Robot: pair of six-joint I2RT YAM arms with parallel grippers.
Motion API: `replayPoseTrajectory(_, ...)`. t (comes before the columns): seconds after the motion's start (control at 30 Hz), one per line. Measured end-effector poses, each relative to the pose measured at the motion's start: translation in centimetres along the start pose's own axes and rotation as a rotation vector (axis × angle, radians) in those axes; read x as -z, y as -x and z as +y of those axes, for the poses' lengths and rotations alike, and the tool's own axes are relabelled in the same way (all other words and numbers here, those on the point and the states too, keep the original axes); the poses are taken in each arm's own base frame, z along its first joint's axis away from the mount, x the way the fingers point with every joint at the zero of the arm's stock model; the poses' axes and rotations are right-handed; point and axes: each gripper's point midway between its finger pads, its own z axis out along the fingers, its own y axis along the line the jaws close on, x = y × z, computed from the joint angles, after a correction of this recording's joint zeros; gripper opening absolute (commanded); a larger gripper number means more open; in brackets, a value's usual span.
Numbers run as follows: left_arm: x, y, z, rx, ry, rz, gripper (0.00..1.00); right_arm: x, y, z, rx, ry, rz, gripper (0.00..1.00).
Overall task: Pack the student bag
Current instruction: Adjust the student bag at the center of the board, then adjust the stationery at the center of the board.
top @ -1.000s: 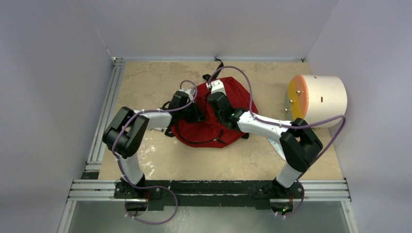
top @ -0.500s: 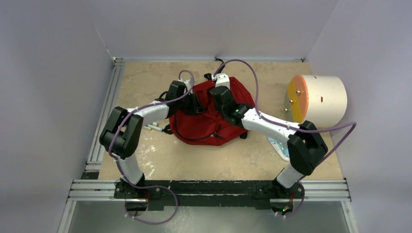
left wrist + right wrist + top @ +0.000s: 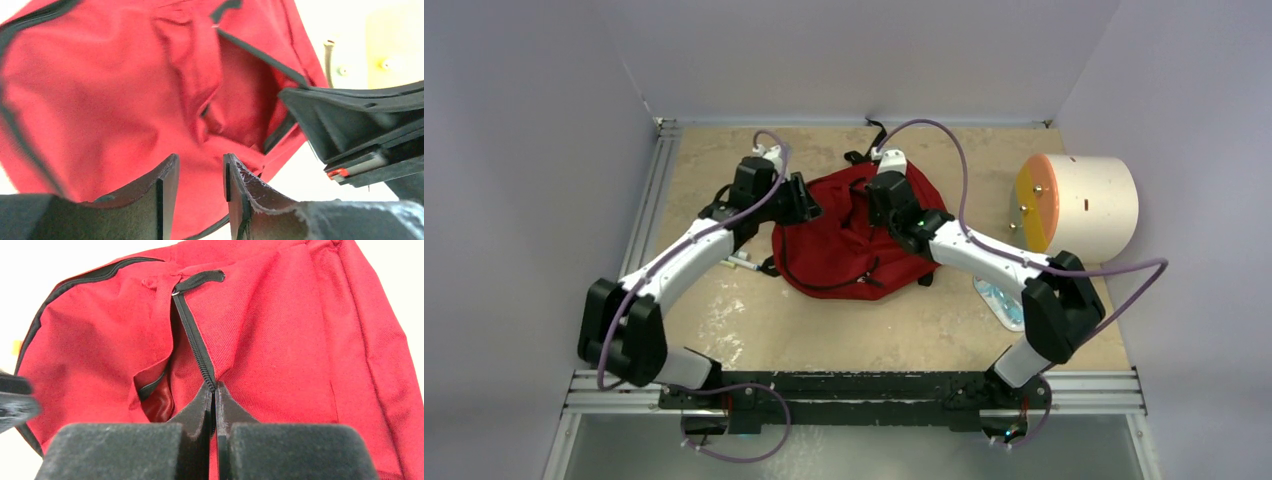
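From the top view, the student bag (image 3: pixel 849 250) lies crumpled mid-tabletop (image 3: pixel 864 325), with a cream cylinder (image 3: pixel 1089 205) well off to the bag's right. The left gripper (image 3: pixel 807 205) sits at the bag's upper left edge, and the right gripper (image 3: pixel 879 190) sits over its upper middle.

In the left wrist view, the 2 fingers (image 3: pixel 162 200) stand apart. Only red fabric shows past the gap, so they hold nothing. The bag's mouth gapes just ahead of them.

In the right wrist view, the fingers (image 3: pixel 200 405) are pressed together, pinching the bag's black zipper (image 3: pixel 192 335) where it runs down to them. A narrow opening (image 3: pixel 155 395) shows just left of that zipper, and its pull tab (image 3: pixel 200 277) lies at the far end.

The risk I see is that only 1 side of the mouth is held, so the soft fabric could sag shut. The thin zipper tape could also slip from the pinch, or a pull on it could drag the whole bag.
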Motion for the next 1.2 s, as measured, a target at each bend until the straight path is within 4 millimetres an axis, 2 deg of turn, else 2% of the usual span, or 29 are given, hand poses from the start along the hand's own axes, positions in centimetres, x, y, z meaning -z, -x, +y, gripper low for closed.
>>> replayPoseTrajectory(0.1, 2.9, 0.3, 2.3, 0.051, 0.12, -0.051, 0.37, 0.8, 0.5, -0.1, -0.028, 0.022, -0.009, 0.0)
replayPoseTrajectory(0.27, 9.0, -0.7, 9.0, 0.215, 0.381, -0.161, 0.37, 1.5, 1.0, -0.1, -0.064, 0.042, -0.015, 0.0)
replayPoseTrajectory(0.33, 10.5, -1.6, 11.1, 0.283, 0.468, -0.171, 0.37, 1.5, 0.8, 0.0, -0.073, 0.046, -0.009, 0.0)
replayPoseTrajectory(0.5, 11.1, -4.6, 14.7, 0.441, 0.628, -0.09, 0.38, 1.5, 0.4, 0.2, -0.095, 0.058, 0.002, 0.0)
replayPoseTrajectory(0.67, 12.5, -6.8, 18.3, 0.59, 0.737, -0.057, 0.46, 2.0, 0.1, 0.3, -0.118, 0.072, 0.007, 0.0)
replayPoseTrajectory(0.77, 13.8, -6.2, 20.3, 0.656, 0.777, -0.099, 0.49, 2.3, -0.1, 0.3, -0.128, 0.08, 0.01, 0.0)
replayPoseTrajectory(1.0, 16.2, -3.7, 24.4, 0.771, 0.82, -0.199, 0.5, 2.4, -0.8, 0.3, -0.149, 0.088, 0.012, 0.0)
replayPoseTrajectory(1.2, 15.7, -2.6, 25.7, 0.79, 0.827, -0.206, 0.47, 2.4, -1.0, 0.6, -0.153, 0.108, 0.013, 0.0)
